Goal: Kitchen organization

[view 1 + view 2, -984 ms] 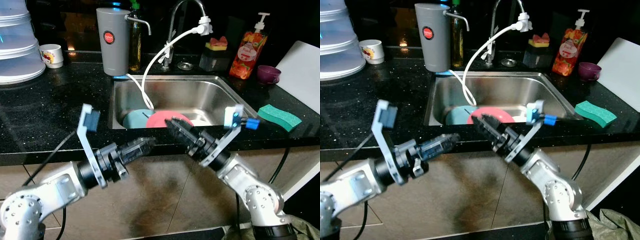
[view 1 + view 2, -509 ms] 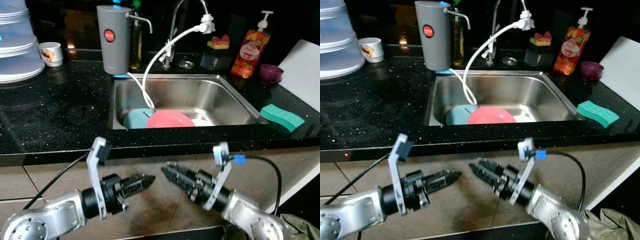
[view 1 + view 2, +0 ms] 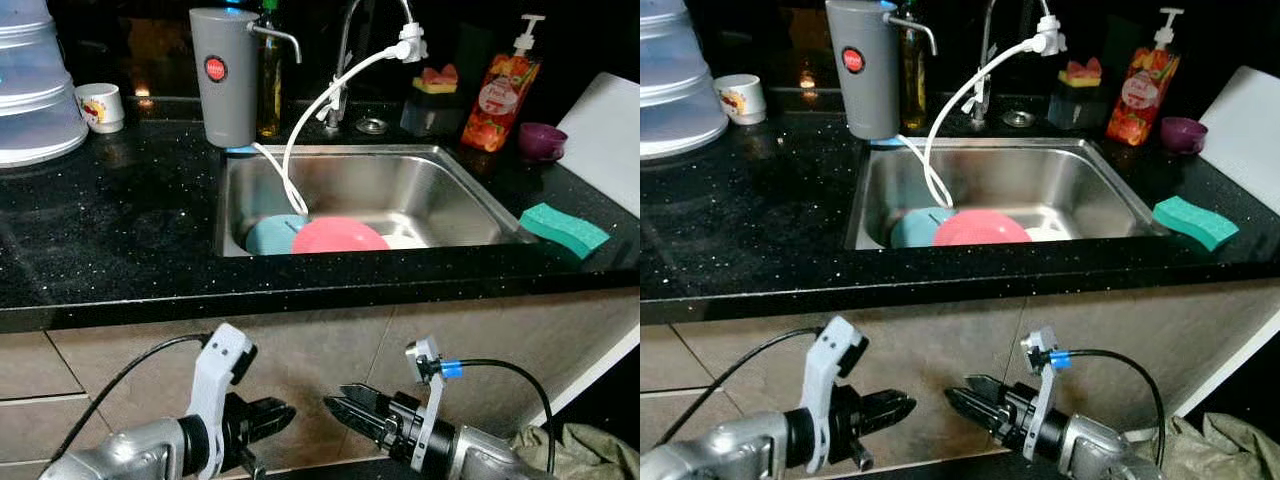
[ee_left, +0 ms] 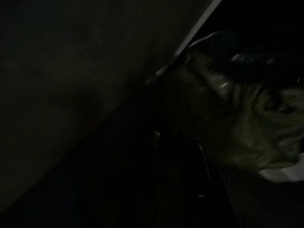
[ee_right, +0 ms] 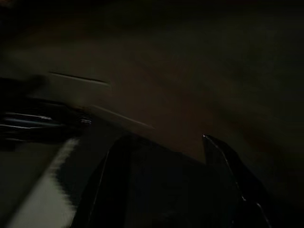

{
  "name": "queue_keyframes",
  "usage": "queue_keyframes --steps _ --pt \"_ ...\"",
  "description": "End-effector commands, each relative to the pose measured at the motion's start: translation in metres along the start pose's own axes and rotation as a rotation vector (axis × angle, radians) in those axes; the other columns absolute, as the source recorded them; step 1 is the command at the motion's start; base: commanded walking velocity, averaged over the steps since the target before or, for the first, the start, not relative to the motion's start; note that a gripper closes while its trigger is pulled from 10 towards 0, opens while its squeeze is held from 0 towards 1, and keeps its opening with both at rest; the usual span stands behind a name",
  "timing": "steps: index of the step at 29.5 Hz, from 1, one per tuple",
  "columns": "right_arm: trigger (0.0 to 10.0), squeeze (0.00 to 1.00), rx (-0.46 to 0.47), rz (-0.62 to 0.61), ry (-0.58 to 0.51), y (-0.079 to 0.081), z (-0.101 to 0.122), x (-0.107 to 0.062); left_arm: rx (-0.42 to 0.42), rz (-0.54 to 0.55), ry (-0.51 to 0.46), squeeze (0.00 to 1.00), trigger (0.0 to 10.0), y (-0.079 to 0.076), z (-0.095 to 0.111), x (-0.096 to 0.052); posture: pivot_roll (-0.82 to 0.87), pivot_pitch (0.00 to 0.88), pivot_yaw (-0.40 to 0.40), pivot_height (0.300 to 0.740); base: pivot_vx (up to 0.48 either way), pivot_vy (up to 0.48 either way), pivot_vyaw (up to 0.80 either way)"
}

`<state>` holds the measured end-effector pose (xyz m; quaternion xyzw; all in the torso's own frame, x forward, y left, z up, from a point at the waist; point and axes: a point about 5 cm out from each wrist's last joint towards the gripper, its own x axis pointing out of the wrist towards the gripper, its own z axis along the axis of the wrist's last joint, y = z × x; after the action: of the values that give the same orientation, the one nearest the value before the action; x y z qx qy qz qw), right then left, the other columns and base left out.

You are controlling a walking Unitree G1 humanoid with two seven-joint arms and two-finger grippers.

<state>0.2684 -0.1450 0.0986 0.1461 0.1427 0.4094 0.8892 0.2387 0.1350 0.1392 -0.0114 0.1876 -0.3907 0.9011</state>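
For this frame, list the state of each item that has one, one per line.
Pink plate: lying in the sink, overlapping the blue plate.
Hose: hanging from the faucet into the sink.
Green sponge: flat on the counter.
Soap bottle: upright.
Left gripper: low before the cabinet, holding nothing.
Right gripper: slightly open, holding nothing.

Before me ran a black speckled countertop [image 3: 120, 240] with a steel sink [image 3: 400, 190] sunk into it and a tall faucet [image 3: 345, 50] at its back edge. Below, brown cabinet fronts [image 3: 300, 350] faced me. The wall behind lay dark, with small reflected lights. A white panel [image 3: 605, 140], perhaps a board, leaned at right.
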Motion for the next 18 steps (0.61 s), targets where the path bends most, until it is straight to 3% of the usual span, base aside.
queue_keyframes --steps 1,6,8,11,18 --pt "10.0 0.0 -0.03 -0.073 0.034 -0.007 -0.012 -0.003 0.034 0.058 0.046 0.0 10.0 0.006 -0.012 0.001 0.12 0.203 -0.081 0.74 0.0 0.0 0.0" --pt "10.0 0.0 -0.046 -0.148 0.047 -0.015 -0.02 -0.004 0.027 0.123 0.067 0.0 10.0 0.015 -0.021 0.006 0.11 0.202 -0.076 0.74 0.0 0.0 0.0" --pt "10.0 0.0 -0.065 -0.224 0.058 -0.022 -0.027 -0.005 0.004 0.169 0.076 0.0 10.0 0.022 -0.027 0.01 0.11 0.2 -0.073 0.74 0.0 0.0 0.0" --pt "10.0 0.0 -0.074 -0.326 0.059 -0.033 -0.036 -0.008 0.036 0.209 0.074 0.0 10.0 0.027 -0.033 0.018 0.1 0.2 -0.07 0.74 0.0 0.0 0.0" --pt "10.0 0.0 -0.076 -0.376 0.047 -0.039 -0.04 -0.01 0.055 0.236 0.079 0.0 10.0 0.031 -0.037 0.026 0.1 0.196 -0.073 0.74 0.0 0.0 0.0"
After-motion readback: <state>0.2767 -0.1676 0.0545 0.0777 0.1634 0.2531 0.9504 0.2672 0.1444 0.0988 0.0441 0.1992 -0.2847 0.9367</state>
